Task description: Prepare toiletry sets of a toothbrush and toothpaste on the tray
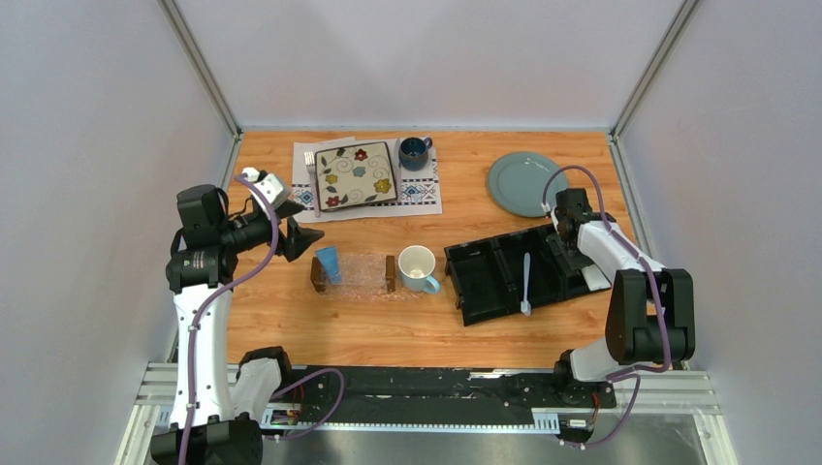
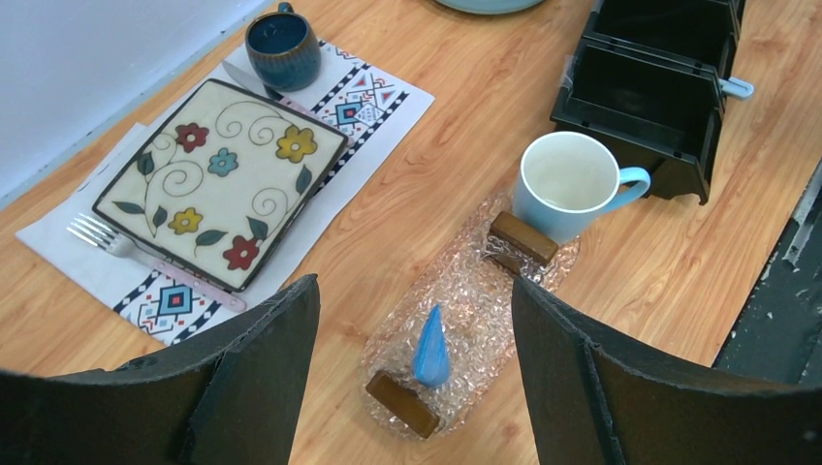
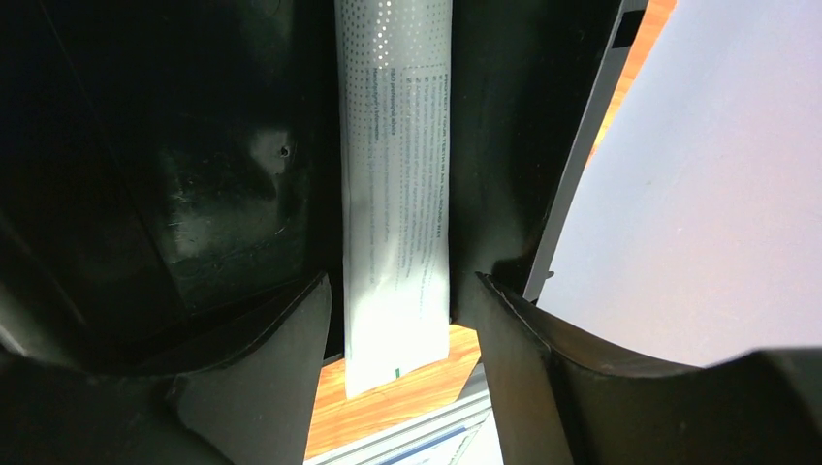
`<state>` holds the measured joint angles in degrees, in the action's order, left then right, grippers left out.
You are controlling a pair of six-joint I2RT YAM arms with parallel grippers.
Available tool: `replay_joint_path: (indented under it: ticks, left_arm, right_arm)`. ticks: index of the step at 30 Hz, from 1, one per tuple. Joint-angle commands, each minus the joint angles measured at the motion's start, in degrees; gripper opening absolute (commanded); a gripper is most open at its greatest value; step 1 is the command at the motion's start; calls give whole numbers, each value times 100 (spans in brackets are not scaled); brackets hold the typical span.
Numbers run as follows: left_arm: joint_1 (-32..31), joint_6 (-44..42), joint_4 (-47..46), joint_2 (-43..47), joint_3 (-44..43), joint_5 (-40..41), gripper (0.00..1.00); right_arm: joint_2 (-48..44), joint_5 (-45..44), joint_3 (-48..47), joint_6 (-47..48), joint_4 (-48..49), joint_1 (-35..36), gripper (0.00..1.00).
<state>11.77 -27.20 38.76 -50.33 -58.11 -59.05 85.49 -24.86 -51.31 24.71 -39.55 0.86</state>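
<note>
A bright blue tube (image 1: 330, 263) lies in the clear, wooden-ended tray (image 1: 361, 278) under spread left fingers (image 2: 252, 378). Right of the tray, a slim white toothbrush (image 1: 526, 281) crosses the black plastic organizer (image 1: 485, 286); spread right fingers (image 3: 252, 368) straddle a whitish-silver tube (image 3: 395, 194) there.

My left arm (image 1: 215, 349) is white along its long links, with black joint housings and a small white camera block at its wrist, toward ten o'clock of the table. My right arm (image 1: 611, 247), toward three o'clock, has the same white and black. A purple cable (image 1: 191, 368) trails down each. My left pincer (image 2: 412, 291) has broad, matte black fingers with rough edges; my right pincer (image 3: 402, 291) matches.
</note>
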Motion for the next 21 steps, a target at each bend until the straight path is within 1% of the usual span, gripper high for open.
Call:
replay_joint_path:
  ticks: [1,8,14,15,17,18,20,21]
  left_arm:
    - [53,-233,52,14,-175,-169,80]
    - [45,-251,70,32,-140,-169,80]
    - [45,-259,70,67,-78,-169,80]
    - [45,-259,70,67,-78,-160,80]
    - [45,-259,61,58,-61,-160,80]
    - [45,-259,61,67,-60,-169,80]
    - [45,-259,44,75,-43,-177,80]
    - [36,-259,52,67,-43,-186,80]
  right_arm:
    - [257,-220,270,-19,465,-7,63]
    - [486,-212,376,-19,659,-34,57]
    - [600,-186,402,-80,694,-34,49]
    - [600,-194,411,-89,694,-34,45]
    - [583,-229,429,-89,694,-34,42]
    - [574,-247,437,-89,694,-25,37]
    - [513,-256,446,-106,659,-34,32]
    - [486,-256,429,-115,598,-34,28]
